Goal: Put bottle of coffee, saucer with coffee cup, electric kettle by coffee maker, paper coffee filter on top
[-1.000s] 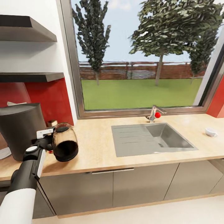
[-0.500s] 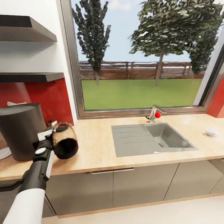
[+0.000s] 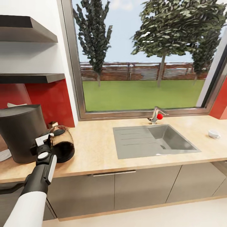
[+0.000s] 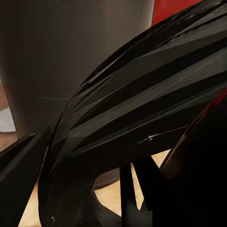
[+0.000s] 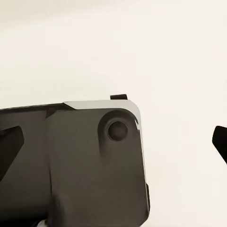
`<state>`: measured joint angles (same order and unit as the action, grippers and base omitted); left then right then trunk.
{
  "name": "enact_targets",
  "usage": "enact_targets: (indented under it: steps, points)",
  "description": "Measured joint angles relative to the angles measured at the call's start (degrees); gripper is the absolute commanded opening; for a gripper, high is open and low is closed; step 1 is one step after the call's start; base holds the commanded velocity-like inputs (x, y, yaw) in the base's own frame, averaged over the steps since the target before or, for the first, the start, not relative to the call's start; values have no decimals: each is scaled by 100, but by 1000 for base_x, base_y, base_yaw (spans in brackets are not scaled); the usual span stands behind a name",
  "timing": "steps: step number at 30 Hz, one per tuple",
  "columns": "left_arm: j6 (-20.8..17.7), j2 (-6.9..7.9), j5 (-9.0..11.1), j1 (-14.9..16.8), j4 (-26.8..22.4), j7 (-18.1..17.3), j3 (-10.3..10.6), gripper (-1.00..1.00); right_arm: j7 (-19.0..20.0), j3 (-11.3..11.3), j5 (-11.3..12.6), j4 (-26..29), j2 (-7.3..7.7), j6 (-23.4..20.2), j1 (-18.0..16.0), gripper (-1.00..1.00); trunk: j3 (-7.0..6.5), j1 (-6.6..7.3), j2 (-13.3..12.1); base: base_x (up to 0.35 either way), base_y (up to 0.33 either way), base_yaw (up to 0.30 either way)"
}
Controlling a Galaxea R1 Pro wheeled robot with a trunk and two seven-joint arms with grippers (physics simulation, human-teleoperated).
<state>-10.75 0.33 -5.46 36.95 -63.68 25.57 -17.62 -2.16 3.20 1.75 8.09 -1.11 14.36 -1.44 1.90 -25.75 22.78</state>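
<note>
The electric kettle (image 3: 63, 146) is held tilted just above the kitchen countertop (image 3: 94, 148), right beside the coffee maker (image 3: 19, 134). My left gripper (image 3: 47, 142) is shut on the kettle's black loop handle (image 4: 142, 118), which looms in front of the coffee maker (image 4: 71, 61) in the left wrist view. A white paper coffee filter (image 3: 15, 105) lies on the coffee maker's lid. The bottle of coffee (image 3: 53, 124) peeks out behind the kettle. A sliver of the saucer (image 3: 4, 155) shows at the far left. The coffee cup (image 3: 213, 134) sits far right. My right gripper (image 5: 115, 142) is open over pale floor.
A grey inset sink (image 3: 154, 140) with a faucet (image 3: 156, 115) lies in the middle of the worktop under a big window. Two dark wall shelves (image 3: 31, 78) hang above the coffee maker against a red backsplash (image 3: 53, 101). Grey cabinet fronts (image 3: 126, 189) run below.
The kettle, tilted and held above the worktop before, has come down and a little left, and is still held tilted beside the coffee maker. My left arm dropped with it.
</note>
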Motion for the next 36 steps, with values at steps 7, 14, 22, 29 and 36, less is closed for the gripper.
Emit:
enact_targets:
  steps: [7, 14, 22, 29, 36]
  points:
    - [3, 10, 2, -72, 5, -14, 8, -100, 0, -1, 0, -5, 0, 0, -1, 100, 0, 0, 0, 0, 0, 0]
    - [1, 12, 6, -81, 8, -6, 17, -100, 0, -2, 0, -5, 0, 0, 1, 100, 0, 1, 0, 107, 0, 0]
    - [10, 12, 1, -88, 15, -2, 10, -100, 0, -3, 0, -5, 0, 0, 1, 100, 0, 0, 0, 4, 0, 0]
    - [12, 35, -21, -213, 46, -14, 19, 100, 0, -5, 0, -5, 0, 0, 1, 100, 0, 0, 0, 0, 0, 0]
    - [23, 40, -21, -235, 48, -12, 19, 100, 0, -5, 0, -5, 0, 0, 1, 100, 0, 0, 1, 0, 0, 0]
